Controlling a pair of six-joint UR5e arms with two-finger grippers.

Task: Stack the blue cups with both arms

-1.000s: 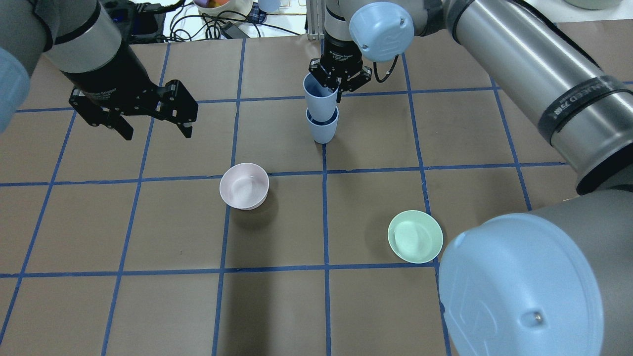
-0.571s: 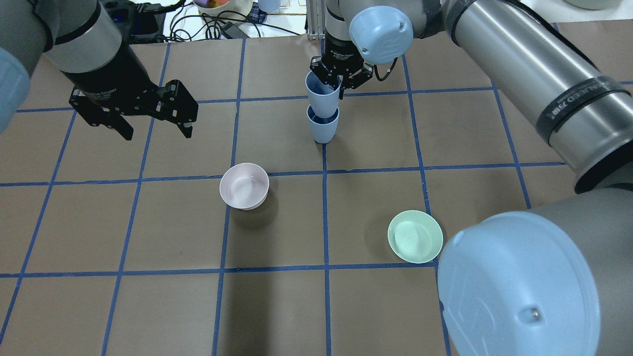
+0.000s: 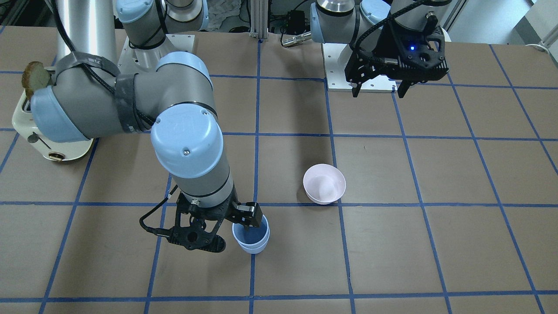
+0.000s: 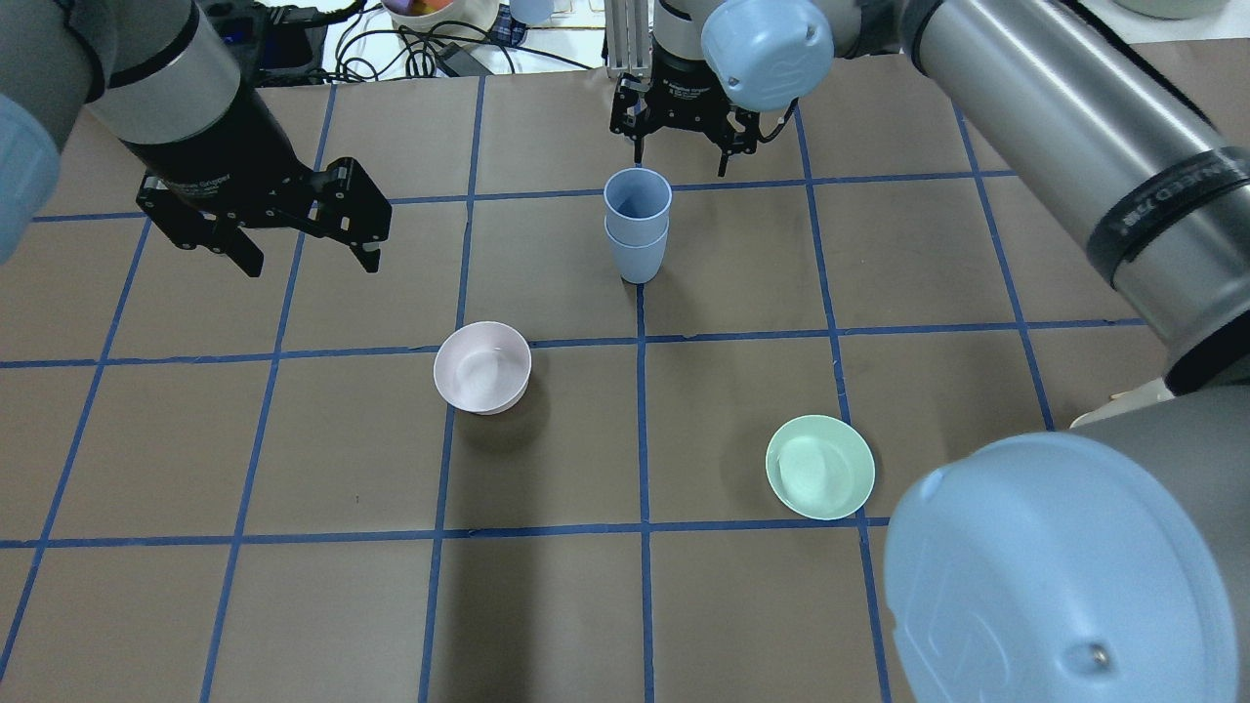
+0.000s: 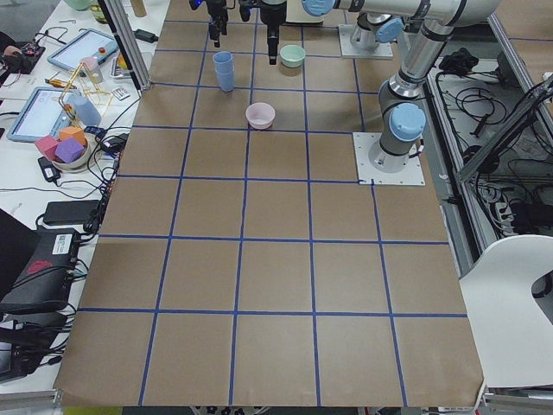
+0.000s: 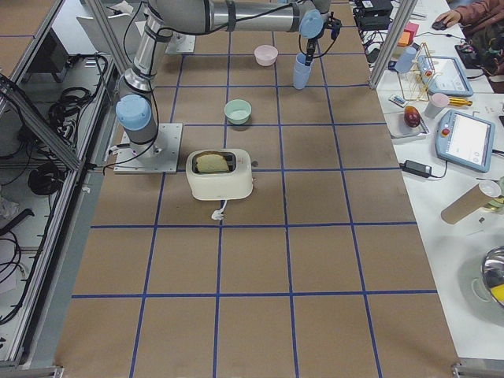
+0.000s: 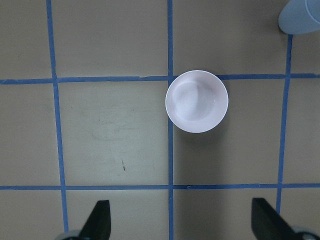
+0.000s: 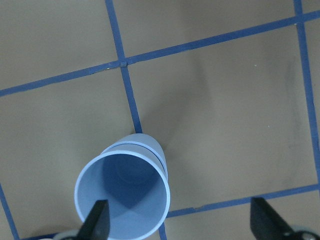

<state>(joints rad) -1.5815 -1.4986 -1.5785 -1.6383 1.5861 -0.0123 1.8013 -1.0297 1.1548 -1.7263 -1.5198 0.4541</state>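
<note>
The blue cups are cut off by the left wrist view's top right corner.

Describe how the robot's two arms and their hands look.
Both arms are silver-grey tubes with pale blue round joint caps: left arm, right arm. The left hand and right hand are black, two-fingered, with white lettering above. A black cable loops by the right hand; a blue light glows on the left.
</note>
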